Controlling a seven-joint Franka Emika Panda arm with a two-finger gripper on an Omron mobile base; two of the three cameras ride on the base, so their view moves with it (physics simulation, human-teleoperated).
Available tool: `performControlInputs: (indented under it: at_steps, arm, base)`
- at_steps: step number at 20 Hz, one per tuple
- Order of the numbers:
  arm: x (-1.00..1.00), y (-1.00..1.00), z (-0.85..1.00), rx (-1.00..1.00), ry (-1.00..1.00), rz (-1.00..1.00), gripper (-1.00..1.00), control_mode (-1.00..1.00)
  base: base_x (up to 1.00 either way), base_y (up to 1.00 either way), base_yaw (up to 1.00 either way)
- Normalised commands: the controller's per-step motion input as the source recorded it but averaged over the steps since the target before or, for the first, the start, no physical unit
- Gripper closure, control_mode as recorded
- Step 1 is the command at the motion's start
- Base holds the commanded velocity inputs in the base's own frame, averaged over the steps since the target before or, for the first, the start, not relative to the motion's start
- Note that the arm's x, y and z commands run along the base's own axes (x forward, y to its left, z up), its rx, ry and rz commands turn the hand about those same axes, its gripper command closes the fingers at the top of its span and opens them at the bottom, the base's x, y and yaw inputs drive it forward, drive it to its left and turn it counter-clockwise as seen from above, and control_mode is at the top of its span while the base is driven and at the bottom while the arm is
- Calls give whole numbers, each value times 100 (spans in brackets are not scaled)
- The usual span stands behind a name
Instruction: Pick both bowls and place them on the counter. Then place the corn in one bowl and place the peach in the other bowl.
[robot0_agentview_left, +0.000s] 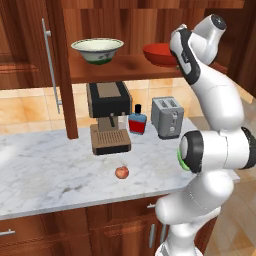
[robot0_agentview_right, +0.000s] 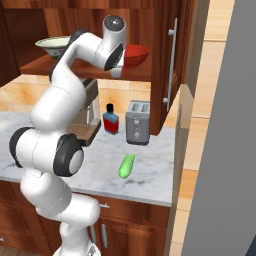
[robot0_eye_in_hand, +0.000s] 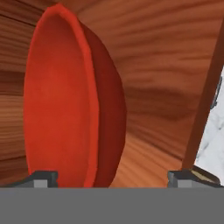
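— Bowls first, left to right: where do they sit?

— Cream-white bowl (robot0_agentview_left: 97, 50) on the wooden shelf (robot0_agentview_left: 125, 67), red bowl (robot0_agentview_left: 159, 54) to its right on the same board, both above the counter (robot0_agentview_left: 50, 170).

— And the gripper (robot0_eye_in_hand: 111, 177)?

— Its fingertips (robot0_eye_in_hand: 41, 178) stand wide apart, with the red bowl's rim rising between them, nearer the left tip; it lies just ahead.

— Fruit?

— Peach (robot0_agentview_left: 121, 172) and corn (robot0_agentview_right: 126, 166) lie on the marble.

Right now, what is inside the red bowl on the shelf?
The red bowl stands on the wooden shelf; in the hand view, its visible inside looks plain and bare. The part nearest the hand is cut off, so unseen.
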Motion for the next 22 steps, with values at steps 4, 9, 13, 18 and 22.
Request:
performControlInputs:
  at_steps: [4,9,13,18,22]
  arm:
    - [40,-2,-11,4,8,0,-100,-100]
    - [36,-3,-8,4,4,0,-100,-100]
    - [9,-1,-17,2,9,0,100,-100]
    - [-9,0,-20,0,10,0,100,-100]
    - [-37,-2,-10,3,1,0,100,-100]
  base:
    - [0,0,0]
    - [0,0,0]
    - [0,0,0]
    - [0,0,0]
    - [0,0,0]
